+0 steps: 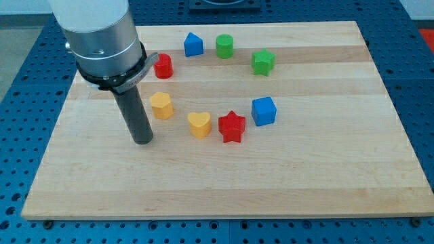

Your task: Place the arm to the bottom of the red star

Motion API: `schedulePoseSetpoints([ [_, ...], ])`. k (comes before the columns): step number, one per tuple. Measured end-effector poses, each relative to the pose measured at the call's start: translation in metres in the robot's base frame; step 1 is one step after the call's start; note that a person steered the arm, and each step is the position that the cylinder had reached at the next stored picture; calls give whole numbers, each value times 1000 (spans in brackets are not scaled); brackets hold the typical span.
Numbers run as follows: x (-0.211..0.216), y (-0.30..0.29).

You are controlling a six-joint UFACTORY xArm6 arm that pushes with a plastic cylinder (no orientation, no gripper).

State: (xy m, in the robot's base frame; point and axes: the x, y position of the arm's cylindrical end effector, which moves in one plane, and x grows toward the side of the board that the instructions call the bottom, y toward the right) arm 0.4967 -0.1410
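Note:
The red star lies near the middle of the wooden board. A yellow heart lies close to it on the view's left, and a blue cube sits just to its upper right. My tip rests on the board well to the view's left of the star, below and left of a yellow hexagon. The tip touches no block.
A red cylinder sits beside the arm's housing at the upper left. A blue house-shaped block, a green cylinder and a green star line the top. Blue perforated table surrounds the board.

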Motion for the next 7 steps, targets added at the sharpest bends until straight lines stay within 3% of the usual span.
schedulePoseSetpoints([
  [2,9,-15],
  [4,96,45],
  [7,86,53],
])
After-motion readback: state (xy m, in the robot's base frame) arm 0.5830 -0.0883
